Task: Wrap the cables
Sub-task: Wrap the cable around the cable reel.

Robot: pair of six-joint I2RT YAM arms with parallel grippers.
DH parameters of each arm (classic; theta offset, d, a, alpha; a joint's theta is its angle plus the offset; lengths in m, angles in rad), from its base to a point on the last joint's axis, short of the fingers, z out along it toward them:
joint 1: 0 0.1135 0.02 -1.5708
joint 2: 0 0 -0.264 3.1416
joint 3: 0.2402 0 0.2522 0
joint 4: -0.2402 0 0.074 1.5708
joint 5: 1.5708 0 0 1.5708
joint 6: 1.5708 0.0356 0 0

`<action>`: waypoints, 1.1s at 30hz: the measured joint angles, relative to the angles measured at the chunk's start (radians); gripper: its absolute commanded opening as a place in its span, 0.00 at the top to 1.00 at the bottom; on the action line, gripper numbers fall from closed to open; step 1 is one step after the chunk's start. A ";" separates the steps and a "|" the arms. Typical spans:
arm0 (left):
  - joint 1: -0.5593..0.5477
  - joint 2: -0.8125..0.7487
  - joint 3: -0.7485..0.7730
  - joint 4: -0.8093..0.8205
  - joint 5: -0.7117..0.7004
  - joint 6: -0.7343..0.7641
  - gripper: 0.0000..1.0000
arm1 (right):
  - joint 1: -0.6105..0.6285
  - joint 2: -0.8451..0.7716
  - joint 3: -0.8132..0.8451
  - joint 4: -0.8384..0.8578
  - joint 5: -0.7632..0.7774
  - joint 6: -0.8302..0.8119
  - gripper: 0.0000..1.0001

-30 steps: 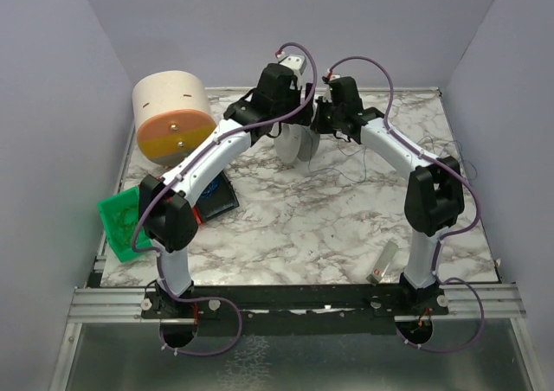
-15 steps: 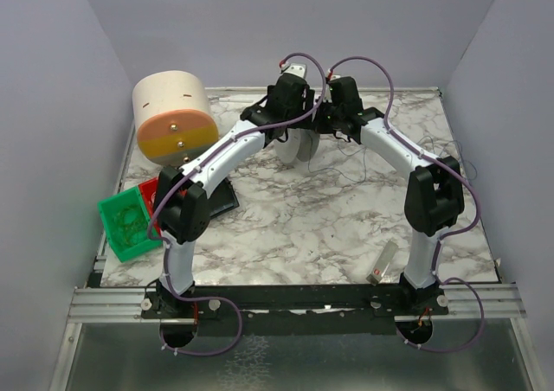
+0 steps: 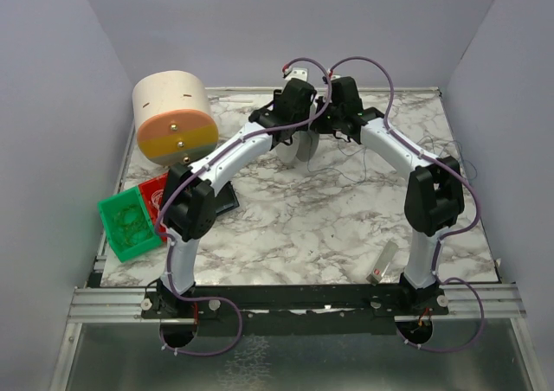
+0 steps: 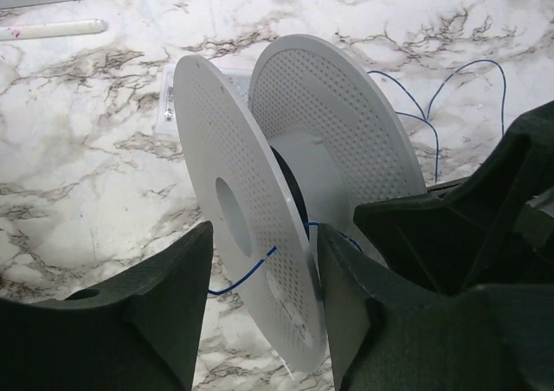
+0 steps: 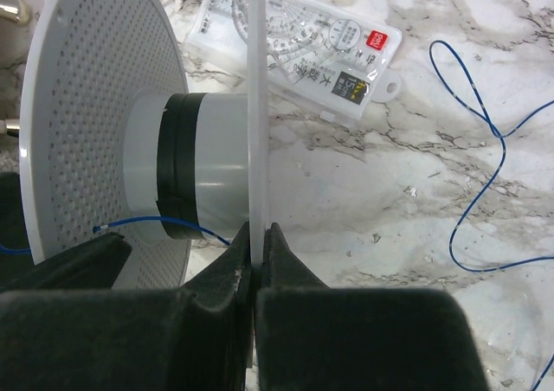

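At the near right of the desk (image 3: 303,227) a small clear tube (image 3: 383,263) is seen, and at the left a green bin (image 3: 125,227). Farther back, at the middle, a white spool (image 4: 338,131) is found with its flanges upright. The edge of one flange is pinched by the fully closed right gripper (image 5: 257,231). The other flange is straddled by the left gripper (image 4: 264,235), whose jaws are part open and not clamped. The thin blue cable (image 5: 502,149) is led from the hub to loose loops lying on the desk right of the spool. At the far left a tan drum (image 3: 173,118) is set.
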 measured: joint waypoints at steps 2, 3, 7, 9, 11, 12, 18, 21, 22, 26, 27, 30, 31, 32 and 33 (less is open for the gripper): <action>-0.003 0.012 0.000 -0.002 -0.014 -0.003 0.50 | 0.000 0.000 0.000 0.000 -0.002 0.001 1.00; -0.004 0.016 0.000 -0.004 -0.020 -0.004 0.51 | 0.000 0.000 0.000 0.000 -0.002 0.002 1.00; -0.006 0.025 0.000 -0.015 -0.041 -0.011 0.56 | 0.000 0.000 -0.002 0.000 -0.009 0.006 1.00; -0.009 0.025 0.000 -0.018 -0.051 -0.013 0.59 | 0.002 -0.002 -0.005 0.001 -0.012 0.010 0.99; -0.011 0.025 0.000 -0.020 -0.060 -0.016 0.64 | 0.002 -0.005 -0.010 0.001 -0.016 0.017 0.99; -0.011 0.025 0.000 -0.020 -0.061 -0.016 0.65 | 0.002 -0.007 -0.012 0.001 -0.019 0.022 0.99; -0.019 0.025 0.000 -0.020 -0.069 -0.019 0.73 | 0.003 -0.015 -0.024 0.002 -0.034 0.042 1.00; -0.022 0.025 0.000 -0.021 -0.079 -0.018 0.72 | 0.004 -0.020 -0.030 0.004 -0.034 0.055 0.99; -0.023 0.025 0.000 -0.021 -0.082 -0.018 0.72 | 0.004 -0.022 -0.033 0.004 -0.034 0.059 1.00; -0.026 0.025 -0.004 -0.018 -0.093 -0.014 0.78 | 0.004 -0.035 -0.045 0.004 -0.034 0.077 1.00; -0.027 0.025 -0.006 -0.018 -0.097 -0.014 0.82 | 0.005 -0.040 -0.050 0.004 -0.035 0.080 0.99; -0.033 0.025 -0.016 -0.007 -0.117 -0.008 0.91 | 0.005 -0.052 -0.064 0.004 -0.035 0.094 1.00; -0.035 0.025 -0.018 -0.003 -0.130 -0.004 0.95 | 0.006 -0.055 -0.067 0.004 -0.035 0.099 1.00; -0.036 0.025 -0.020 0.000 -0.138 0.000 0.98 | 0.006 -0.059 -0.068 0.005 -0.035 0.102 1.00; -0.036 0.025 -0.022 0.002 -0.143 0.002 1.00 | 0.007 -0.062 -0.071 0.006 -0.035 0.106 1.00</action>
